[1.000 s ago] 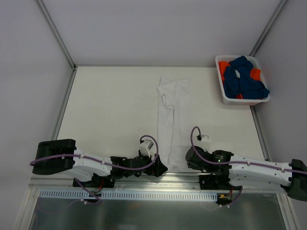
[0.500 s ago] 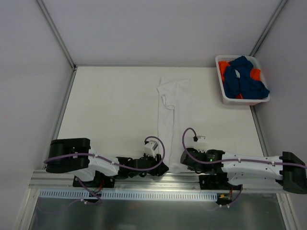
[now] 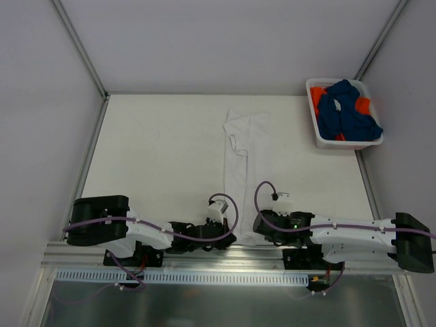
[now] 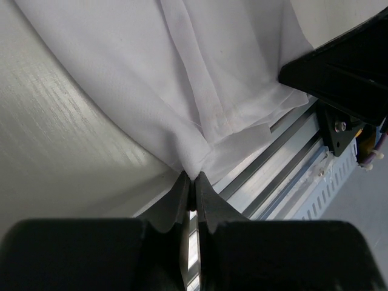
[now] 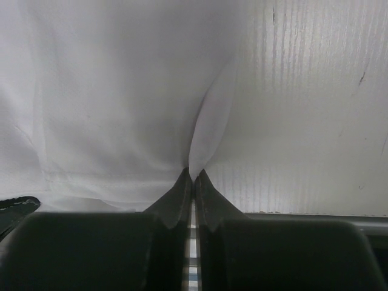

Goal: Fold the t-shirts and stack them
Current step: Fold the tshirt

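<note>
1. the white t-shirt [image 3: 246,174] lies in the middle of the tabletop [image 3: 157,157] as a long narrow strip, collar end far and hem at the near edge.
2. the left end effector [image 3: 233,238] is clamped on the hem's left corner and the right end effector [image 3: 259,230] on its right corner. both wrist views show cloth puckering into closed jaws.
3. judging by this, the lengthwise fold is done. the crosswise folds are left, and nothing is stacked yet.
4. a dark blue t-shirt [image 3: 349,114] and an orange t-shirt [image 3: 316,97] lie bunched in the white basket [image 3: 349,145] at the far right corner, not yet folded.
5. the hem sits right at the metal rail [image 3: 225,257] along the near edge, and the left wrist view shows cloth lapping onto it. there is no spare room nearward.
6. carrying the hem away toward the collar looks unobstructed. bare tabletop lies to the shirt's left, and the basket is well apart to the right.
</note>
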Available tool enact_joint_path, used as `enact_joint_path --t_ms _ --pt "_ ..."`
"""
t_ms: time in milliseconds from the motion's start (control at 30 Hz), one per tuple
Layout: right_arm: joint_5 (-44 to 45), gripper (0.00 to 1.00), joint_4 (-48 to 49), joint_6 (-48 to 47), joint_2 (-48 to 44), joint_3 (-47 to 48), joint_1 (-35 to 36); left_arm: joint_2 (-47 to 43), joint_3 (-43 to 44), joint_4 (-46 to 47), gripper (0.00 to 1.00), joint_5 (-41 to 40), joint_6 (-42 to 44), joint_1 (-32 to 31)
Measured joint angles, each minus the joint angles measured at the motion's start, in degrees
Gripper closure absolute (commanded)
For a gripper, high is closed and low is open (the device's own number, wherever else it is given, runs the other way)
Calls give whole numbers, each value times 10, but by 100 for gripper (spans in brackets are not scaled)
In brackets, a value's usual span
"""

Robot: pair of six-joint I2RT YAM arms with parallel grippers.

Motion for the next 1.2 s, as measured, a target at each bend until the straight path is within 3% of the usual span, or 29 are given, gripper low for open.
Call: enact_joint_path --t_ms 200,400,767,1200 --pt "31 99 -12 -18 13 50 -1 -8 65 -87 100 -15 28 11" --pt "62 100 -13 -62 70 124 -24 -30 108 -128 100 -20 65 70" --pt "96 99 -14 -146 177 199 -107 -36 125 -186 100 -23 109 173" --pt "110 100 29 -275 270 280 -238 36 238 -195 100 26 177 284"
